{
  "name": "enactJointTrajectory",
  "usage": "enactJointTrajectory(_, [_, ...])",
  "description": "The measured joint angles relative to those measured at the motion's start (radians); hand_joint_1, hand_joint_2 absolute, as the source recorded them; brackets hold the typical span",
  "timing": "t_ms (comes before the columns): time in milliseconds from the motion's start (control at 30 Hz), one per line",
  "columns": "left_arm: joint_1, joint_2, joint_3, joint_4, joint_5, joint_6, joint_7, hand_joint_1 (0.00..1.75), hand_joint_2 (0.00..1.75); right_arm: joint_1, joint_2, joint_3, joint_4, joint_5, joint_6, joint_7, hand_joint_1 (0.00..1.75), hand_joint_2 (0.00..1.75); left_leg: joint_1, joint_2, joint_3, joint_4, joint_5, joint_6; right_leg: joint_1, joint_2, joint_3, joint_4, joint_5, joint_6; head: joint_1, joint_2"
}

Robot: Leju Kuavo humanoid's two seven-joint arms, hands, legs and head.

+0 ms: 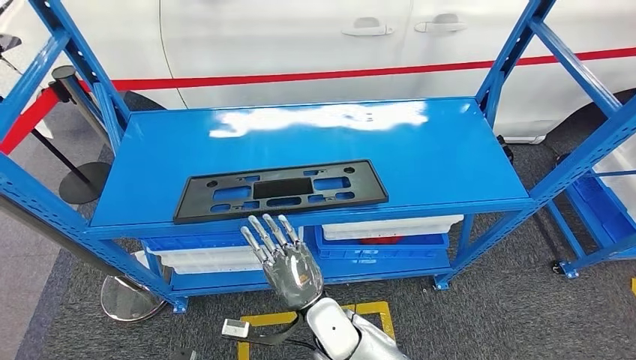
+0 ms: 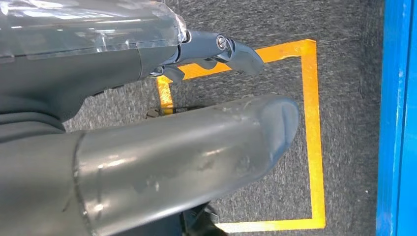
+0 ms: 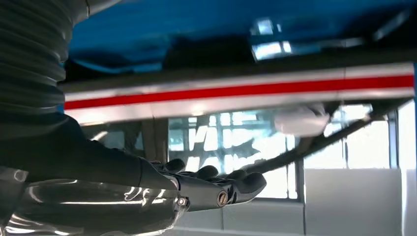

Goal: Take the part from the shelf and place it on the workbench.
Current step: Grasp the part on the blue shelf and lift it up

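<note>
The part (image 1: 281, 190) is a flat black plastic frame with several cut-outs. It lies near the front edge of the blue shelf top (image 1: 420, 161). My right hand (image 1: 285, 255) is raised just in front of that edge, slightly left of the part's middle. Its fingers are straight and apart, their tips close below the part's front rim, and it holds nothing. In the right wrist view the right hand's fingers (image 3: 221, 189) reach out level and bare. My left hand (image 2: 162, 147) hangs over the grey carpet, its thumb and fingers (image 2: 236, 54) apart around nothing.
A white car (image 1: 300, 37) with a red belt stretched in front of it stands close behind the shelf. Blue and white bins (image 1: 382, 236) sit on the lower shelf. At the left are a stanchion base (image 1: 131, 296) and a red belt. A second blue rack (image 1: 600, 217) stands on the right. A yellow floor square (image 2: 314, 137) lies below.
</note>
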Motion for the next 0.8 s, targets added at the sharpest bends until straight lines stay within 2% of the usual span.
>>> enactJointTrajectory(33, [0.0, 0.0, 0.001, 0.0, -0.003, 0.0, 0.002, 0.0, 0.0, 0.007, 0.006, -0.01, 0.022, 0.0, 0.0, -0.002, 0.0, 1.75, -0.001, -0.001, 0.009, 0.0, -0.007, 0.0, 0.0, 0.0, -0.015, -0.004, 0.021, -0.002, 0.001, 0.0])
enactJointTrajectory(67, [0.0, 0.0, 0.002, 0.0, -0.005, 0.0, 0.003, 0.0, 0.0, 0.013, 0.011, -0.019, 0.04, 0.0, 0.0, -0.005, 0.0, 1.75, -0.003, -0.002, 0.019, 0.001, -0.015, -0.001, 0.001, 0.0, -0.012, -0.044, 0.061, -0.007, 0.002, 0.0])
enactJointTrajectory(133, [0.0, -0.003, 0.003, 0.0, -0.008, 0.0, 0.005, 0.0, 0.0, 0.015, 0.023, -0.032, 0.066, 0.0, 0.0, -0.01, 0.0, 1.75, -0.006, -0.002, 0.04, 0.0, -0.031, -0.004, 0.007, 0.0, 0.025, -0.17, 0.157, -0.022, 0.002, 0.0])
enactJointTrajectory(167, [-0.001, -0.004, 0.004, 0.001, -0.01, 0.0, 0.005, 0.0, 0.0, 0.015, 0.026, -0.037, 0.075, 0.0, 0.0, -0.012, 0.0, 1.75, -0.006, -0.002, 0.046, -0.001, -0.037, -0.006, 0.01, 0.0, 0.041, -0.216, 0.186, -0.029, 0.001, 0.0])
enactJointTrajectory(200, [-0.001, -0.005, 0.004, 0.001, -0.011, -0.001, 0.005, 0.0, 0.0, 0.015, 0.028, -0.04, 0.079, 0.0, 0.0, -0.014, 0.0, 1.75, -0.007, -0.001, 0.049, -0.001, -0.04, -0.007, 0.012, -0.001, 0.049, -0.24, 0.199, -0.033, 0.001, 0.0])
enactJointTrajectory(367, [-0.001, -0.006, 0.004, 0.002, -0.011, -0.001, 0.006, 0.0, 0.0, 0.014, 0.029, -0.043, 0.083, 0.0, 0.0, -0.015, 0.0, 1.75, -0.008, -0.001, 0.052, -0.001, -0.042, -0.009, 0.014, -0.001, 0.049, -0.241, 0.188, -0.035, -0.002, 0.0])
enactJointTrajectory(433, [-0.006, -0.006, 0.005, 0.002, -0.012, -0.001, 0.008, 0.0, 0.0, 0.013, 0.035, -0.054, 0.093, 0.0, 0.0, -0.025, 0.0, 1.75, -0.008, -0.002, 0.053, -0.002, -0.047, -0.018, 0.017, 0.0, 0.052, -0.252, 0.178, -0.039, -0.002, 0.0])
enactJointTrajectory(467, [-0.009, -0.006, 0.006, 0.002, -0.013, -0.002, 0.009, 0.0, 0.0, 0.008, 0.043, -0.07, 0.104, 0.0, -0.001, -0.037, 0.0, 1.75, -0.008, -0.001, 0.051, 0.014, -0.05, -0.026, 0.015, 0.001, 0.064, -0.264, 0.172, -0.045, -0.003, 0.0])
enactJointTrajectory(567, [-0.011, -0.006, 0.008, 0.003, -0.02, -0.004, 0.012, 0.0, 0.0, -0.014, 0.068, -0.132, 0.14, 0.001, -0.001, -0.068, 0.0, 1.75, 0.004, 0.003, -0.081, 0.236, -0.125, -0.064, 0.004, 0.004, 0.119, -0.288, 0.144, -0.061, -0.007, 0.0])
enactJointTrajectory(600, [-0.009, -0.005, 0.01, 0.003, -0.022, -0.004, 0.012, 0.0, 0.0, -0.017, 0.069, -0.144, 0.146, 0.001, -0.001, -0.073, 0.0, 1.75, 0.01, 0.003, -0.122, 0.278, -0.134, -0.073, 0.003, 0.004, 0.132, -0.287, 0.133, -0.06, -0.008, 0.0])
enactJointTrajectory(633, [-0.007, -0.003, 0.011, 0.003, -0.023, -0.004, 0.013, 0.0, 0.0, -0.016, 0.07, -0.153, 0.148, 0.001, -0.001, -0.079, 0.0, 1.75, 0.013, 0.004, -0.123, 0.246, -0.108, -0.076, 0.002, 0.005, 0.144, -0.287, 0.124, -0.057, -0.008, 0.0])
enactJointTrajectory(700, [-0.004, 0.001, 0.015, 0.003, -0.025, -0.004, 0.013, 0.0, 0.0, -0.017, 0.071, -0.171, 0.148, 0.0, -0.001, -0.096, 0.0, 1.75, 0.017, 0.006, -0.093, 0.119, -0.012, -0.078, -0.001, 0.006, 0.167, -0.284, 0.104, -0.048, -0.008, 0.0])
enactJointTrajectory(767, [-0.003, 0.003, 0.018, 0.004, -0.026, -0.004, 0.014, 0.0, 0.0, -0.018, 0.074, -0.187, 0.147, 0.0, -0.001, -0.111, 0.0, 1.75, 0.013, 0.009, -0.068, 0.032, 0.036, -0.065, 0.0, 0.007, 0.179, -0.282, 0.088, -0.035, -0.009, 0.0])
enactJointTrajectory(800, [-0.001, 0.004, 0.02, 0.004, -0.027, -0.004, 0.014, 0.0, 0.0, -0.018, 0.076, -0.194, 0.146, 0.0, -0.001, -0.117, 0.0, 1.75, 0.011, 0.01, -0.065, 0.019, 0.039, -0.055, 0.001, 0.007, 0.182, -0.279, 0.084, -0.027, -0.009, 0.0])
